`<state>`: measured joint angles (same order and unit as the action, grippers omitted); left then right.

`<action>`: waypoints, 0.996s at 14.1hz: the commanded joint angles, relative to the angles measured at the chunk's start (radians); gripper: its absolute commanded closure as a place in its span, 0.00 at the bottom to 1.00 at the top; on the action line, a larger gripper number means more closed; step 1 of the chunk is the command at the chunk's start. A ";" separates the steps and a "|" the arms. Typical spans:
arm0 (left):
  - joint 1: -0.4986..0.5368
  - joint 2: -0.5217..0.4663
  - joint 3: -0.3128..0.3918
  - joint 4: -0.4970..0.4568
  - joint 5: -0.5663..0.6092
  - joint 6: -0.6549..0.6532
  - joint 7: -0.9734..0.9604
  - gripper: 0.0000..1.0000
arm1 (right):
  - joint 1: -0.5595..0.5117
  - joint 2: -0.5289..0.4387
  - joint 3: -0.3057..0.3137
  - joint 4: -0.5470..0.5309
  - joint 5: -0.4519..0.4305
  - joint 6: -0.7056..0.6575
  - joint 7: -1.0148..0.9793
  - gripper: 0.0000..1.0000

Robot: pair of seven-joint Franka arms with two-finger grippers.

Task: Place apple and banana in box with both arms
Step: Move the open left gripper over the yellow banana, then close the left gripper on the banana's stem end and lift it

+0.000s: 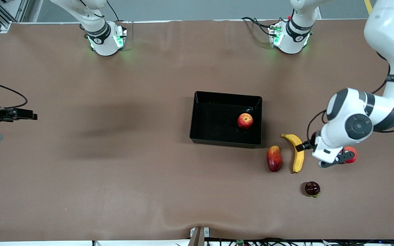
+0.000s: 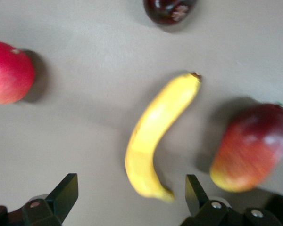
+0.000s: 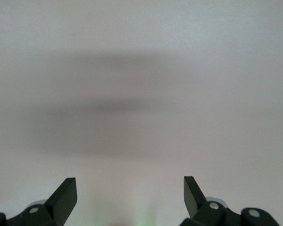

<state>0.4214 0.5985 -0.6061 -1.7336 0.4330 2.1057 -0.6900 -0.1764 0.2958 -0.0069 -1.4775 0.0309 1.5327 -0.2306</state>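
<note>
Front view. The box [image 1: 217,99], a shallow glossy black tray with raised walls, sits mid-bench. The apple [image 1: 245,120] rests inside it, against the wall toward the left arm's end; this half of the task appears complete. The banana [image 1: 297,152], long, curved and matte yellow, lies on the brown bench [image 1: 115,171] at about 4 o'clock from the box, just outside its corner. A smooth red-yellow mango [image 1: 274,158] lies beside the banana. A dark, glossy fruit [image 1: 312,188] sits at 5 o'clock from the banana, nearer the camera. A plain red round fruit [image 1: 351,153] shows partly under the left arm. The left pincer [image 1: 303,146] hangs over the banana's middle, a position that suits a grasp across the narrow body. The right pincer [image 1: 29,115] waits at the right arm's end of the bench, well apart from all fruit.

Left wrist view. The left pincer [image 2: 132,195] has its fingers spread wide, holding nothing. The banana [image 2: 155,136] lies between the finger lines, so descent and closure are judged to be next. The mango [image 2: 250,148] is near enough to risk contact.

Right wrist view. The right pincer [image 3: 130,195] is spread apart over bare bench, empty.
</note>
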 commanded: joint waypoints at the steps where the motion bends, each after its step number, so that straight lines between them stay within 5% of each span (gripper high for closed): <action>1: 0.017 0.066 -0.014 -0.008 0.030 0.080 -0.009 0.00 | -0.012 -0.040 0.024 -0.023 -0.016 0.011 0.004 0.00; 5: 0.019 0.138 -0.011 -0.009 0.030 0.151 -0.008 0.05 | 0.011 -0.086 0.033 0.009 0.015 -0.006 0.033 0.00; 6: 0.019 0.145 -0.011 -0.011 0.032 0.151 -0.008 0.15 | 0.018 -0.083 0.031 0.041 0.015 -0.006 0.068 0.00; 10: 0.025 0.144 -0.009 -0.030 0.032 0.146 -0.006 0.85 | 0.072 -0.086 0.028 0.055 -0.008 -0.017 0.265 0.00; 12: 0.037 0.136 -0.011 -0.041 0.032 0.140 -0.008 1.00 | 0.077 -0.092 0.030 0.063 -0.019 -0.084 0.283 0.00; 14: 0.036 0.101 -0.014 -0.043 0.032 0.096 -0.014 1.00 | 0.081 -0.099 0.042 0.078 -0.014 -0.101 0.272 0.00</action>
<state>0.4464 0.7492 -0.6089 -1.7527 0.4417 2.2377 -0.6897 -0.0975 0.2106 0.0253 -1.4209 0.0298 1.4646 0.0304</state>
